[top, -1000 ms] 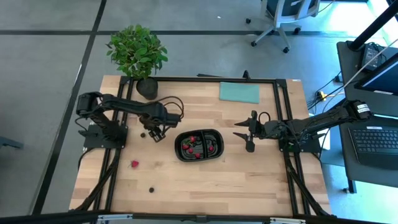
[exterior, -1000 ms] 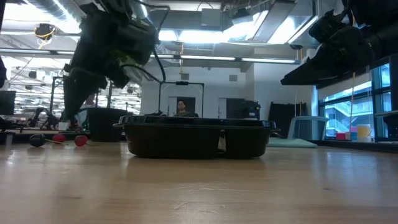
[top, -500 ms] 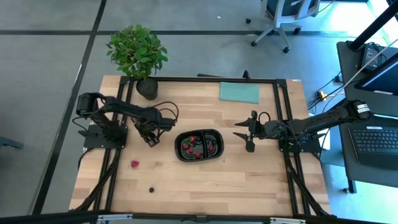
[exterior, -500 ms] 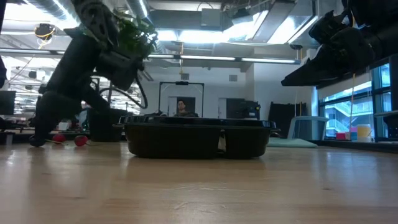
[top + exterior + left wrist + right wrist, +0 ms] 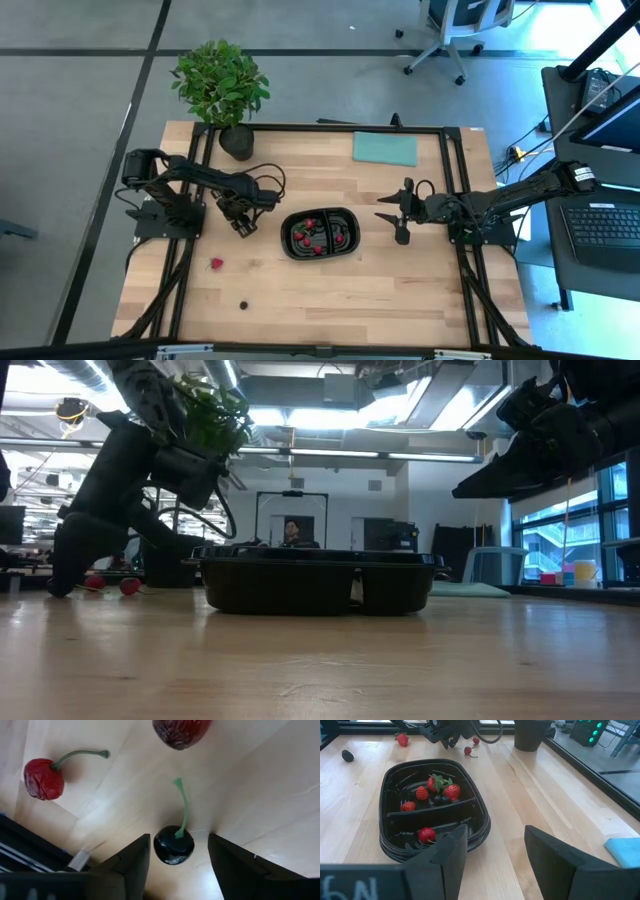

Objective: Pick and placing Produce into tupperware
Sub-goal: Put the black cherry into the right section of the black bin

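The tupperware (image 5: 320, 233) is a black two-compartment tray at the table's middle. It holds several red strawberries and dark berries (image 5: 436, 794). My left gripper (image 5: 240, 226) stands left of it, pointing down at the table, open. A dark cherry (image 5: 173, 845) with a green stem lies on the wood between its fingers, with a small gap on each side. A red cherry (image 5: 44, 779) and another red piece (image 5: 182, 731) lie close by. My right gripper (image 5: 385, 212) hangs open above the table right of the tray, with nothing in it.
A strawberry (image 5: 216, 264) and a dark berry (image 5: 243, 305) lie loose toward the near left. A potted plant (image 5: 222, 85) stands at the far left, and a teal cloth (image 5: 384, 148) lies at the far right. A black frame (image 5: 300, 128) borders the table.
My left gripper has come down to the table and gone a little toward the left edge, away from the tray. It now stands over the dark cherry. The right arm has kept still.
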